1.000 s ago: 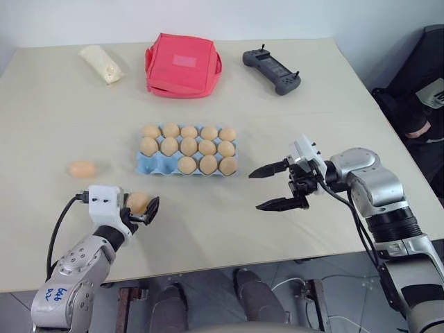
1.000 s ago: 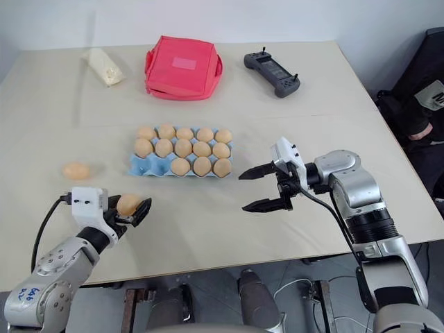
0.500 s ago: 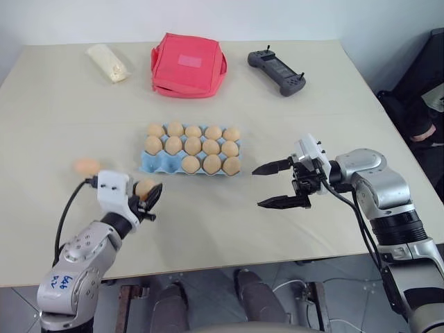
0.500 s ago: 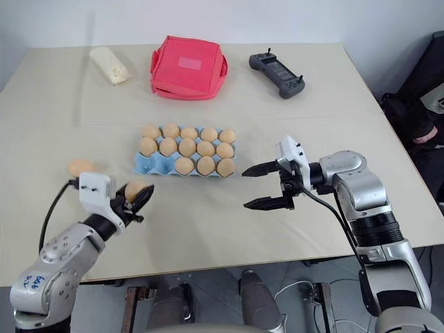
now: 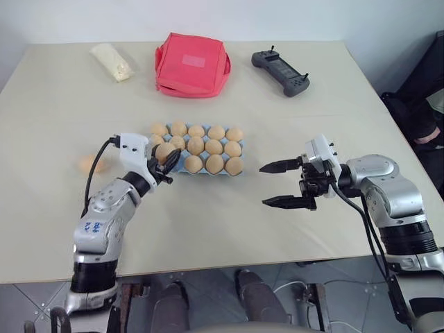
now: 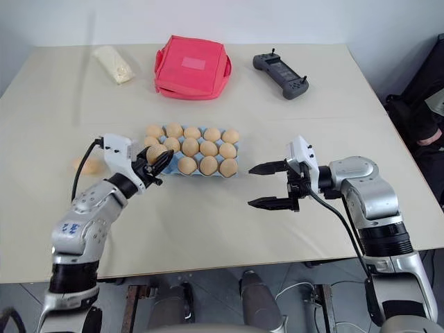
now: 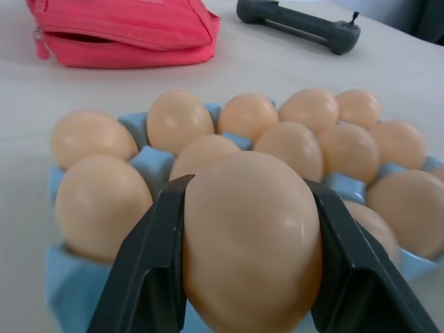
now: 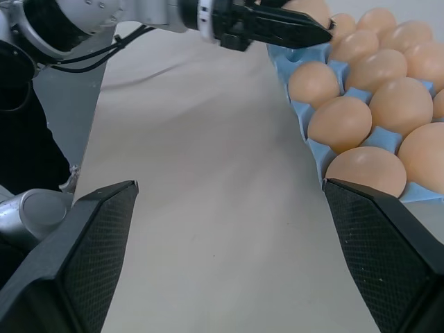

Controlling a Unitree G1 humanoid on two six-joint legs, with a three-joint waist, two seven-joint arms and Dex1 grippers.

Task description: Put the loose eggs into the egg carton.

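The light blue egg carton point(image 5: 179, 167) lies mid-table with tan eggs in most of its cups. My left gripper point(image 5: 165, 154) is shut on one loose egg point(image 7: 250, 236), holding it just above the carton's near-left corner; both black fingers point(image 7: 149, 270) press its sides. Another loose egg point(image 5: 90, 164) rests on the table left of the carton, partly behind my arm's cable. My right gripper point(image 5: 263, 186) hovers open and empty to the right of the carton, pointing towards it. The right wrist view shows the carton's edge point(image 8: 316, 149).
A red fabric bag point(image 5: 192, 64), a dark handheld controller point(image 5: 281, 71) and a white pouch point(image 5: 112, 61) lie along the table's far side. Bare tabletop point(image 5: 208, 215) stretches between the carton and the near edge. Dark items stand past the right edge.
My left gripper has carried its egg forward, up and to the right, from near the table's front to the carton's near-left corner. The right gripper has stayed put, open.
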